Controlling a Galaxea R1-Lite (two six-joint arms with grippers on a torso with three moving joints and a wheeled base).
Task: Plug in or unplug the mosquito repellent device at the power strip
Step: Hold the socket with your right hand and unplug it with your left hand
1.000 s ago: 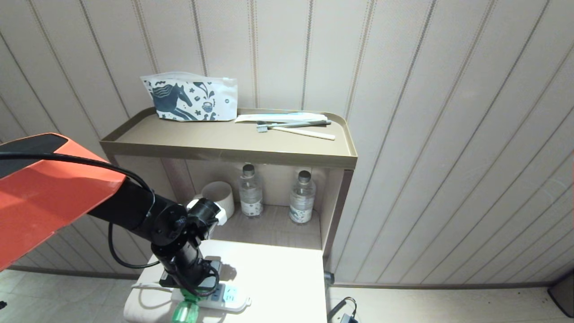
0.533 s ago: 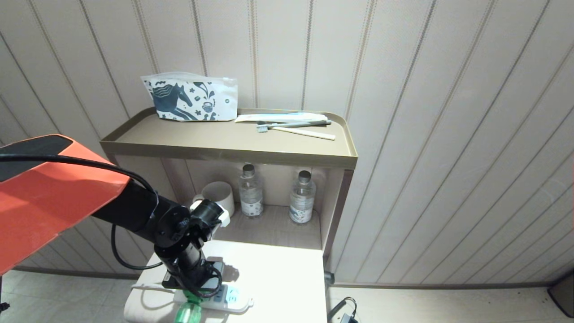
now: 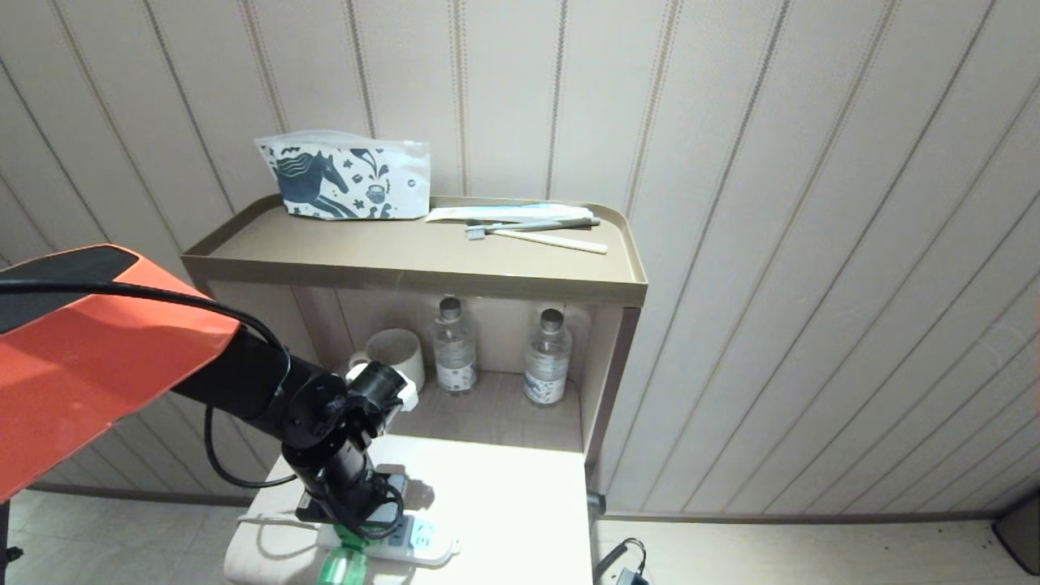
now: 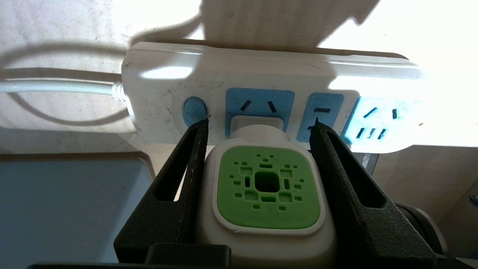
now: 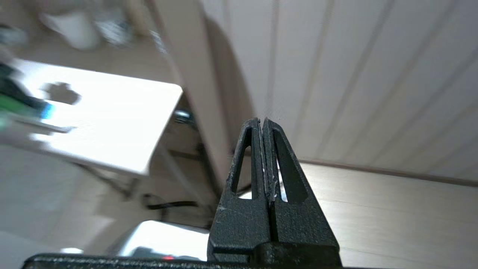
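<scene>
The mosquito repellent device (image 4: 268,186) has a white body and a green perforated face, and its plug sits in the first blue socket of the white power strip (image 4: 261,71). My left gripper (image 4: 261,121) is shut on the device, one black finger against each side. In the head view the device (image 3: 341,566) and the strip (image 3: 422,546) lie at the front left of the white tabletop (image 3: 504,504), under my left gripper (image 3: 357,520). My right gripper (image 5: 261,120) is shut and empty, off to the right above the floor, outside the head view.
Behind the tabletop a brown shelf unit (image 3: 406,280) holds a horse-print pouch (image 3: 345,177) and toothbrushes (image 3: 536,229) on top. Below are a white mug (image 3: 396,353) and two water bottles (image 3: 455,349). A wall panel stands to the right, and a cable (image 3: 621,561) lies on the floor.
My left arm has edged very slightly to the right, its grip on the device unchanged. The device and the power strip have shifted slightly to the right with the arm. Nothing else in the head view differs.
</scene>
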